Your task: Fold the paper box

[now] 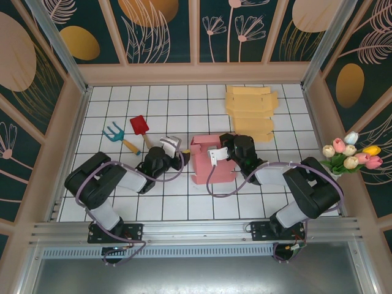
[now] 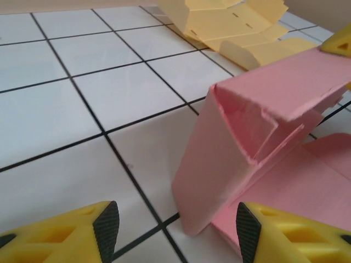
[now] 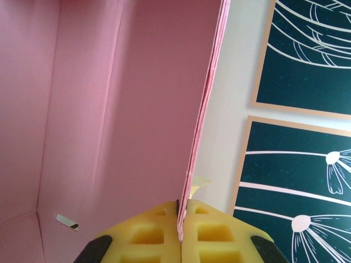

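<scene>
Top external view showed the pink paper box (image 1: 211,164), partly folded, near the middle of the white tiled table (image 1: 171,205), with one wall raised and a flat panel lying on the tiles in front of it. The right gripper (image 1: 217,153) met the box from the right side at its upper edge. In the right wrist view, the right gripper (image 3: 181,219) had its yellow fingers (image 3: 148,235) pressed together on the thin edge of an upright pink wall, with the box's inner face spread out to the left. The left gripper (image 1: 177,154) sat just left of the box, low over the table. In the left wrist view, the left gripper (image 2: 176,233) had its black-padded yellow fingertips (image 2: 107,222) standing apart, clamped on nothing, and the near corner of the box (image 2: 230,164) rose just beyond them with a torn-looking folded flap at its top. A flat yellow cardboard blank (image 1: 251,110) lay behind the box toward the far right of the table. A red toy shovel (image 1: 139,127) and a blue toy rake (image 1: 113,133) lay side by side at the far left, well apart from the box. A bunch of pastel tulips (image 1: 350,153) stood at the right edge.
</scene>
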{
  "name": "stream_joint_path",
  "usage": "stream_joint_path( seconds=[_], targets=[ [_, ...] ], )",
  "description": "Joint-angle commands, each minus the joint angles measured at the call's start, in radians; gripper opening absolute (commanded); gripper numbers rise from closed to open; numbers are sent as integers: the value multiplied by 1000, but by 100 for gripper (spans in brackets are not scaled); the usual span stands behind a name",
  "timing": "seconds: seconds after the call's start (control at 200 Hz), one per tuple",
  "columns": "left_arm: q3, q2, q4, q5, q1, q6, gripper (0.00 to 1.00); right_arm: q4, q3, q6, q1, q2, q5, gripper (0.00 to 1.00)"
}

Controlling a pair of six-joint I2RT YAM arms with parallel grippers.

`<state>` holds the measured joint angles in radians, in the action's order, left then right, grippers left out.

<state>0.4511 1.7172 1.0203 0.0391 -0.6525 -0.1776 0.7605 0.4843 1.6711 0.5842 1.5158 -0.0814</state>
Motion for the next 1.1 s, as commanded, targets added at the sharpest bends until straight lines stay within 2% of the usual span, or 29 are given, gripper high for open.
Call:
stream_joint_path(
  seconds=[0.0,0.325,0.49,0.611,0.806,0.981,1.091],
  targets=[
    [43,29,23,61,2,21,58,-103,-19,26,17,34,39,0],
    [93,115,26,83,0,14,49,-77,-28,53,26,63,15,0],
    [119,146,70,68,-7,-68,42,-79,-30,59,32,68,11,0],
    [159,171,63,-1,-41,-92,37,-75,-32,73,35,80,-6,0],
    [223,246,69,-53,-78,-137,37,-74,-29,86,48,100,-27,0],
    [260,256,36,-232,-107,-156,32,-82,-27,87,50,102,-35,0],
    [287,267,13,-284,-111,-163,32,-89,-24,84,50,107,-35,0]
  ],
)
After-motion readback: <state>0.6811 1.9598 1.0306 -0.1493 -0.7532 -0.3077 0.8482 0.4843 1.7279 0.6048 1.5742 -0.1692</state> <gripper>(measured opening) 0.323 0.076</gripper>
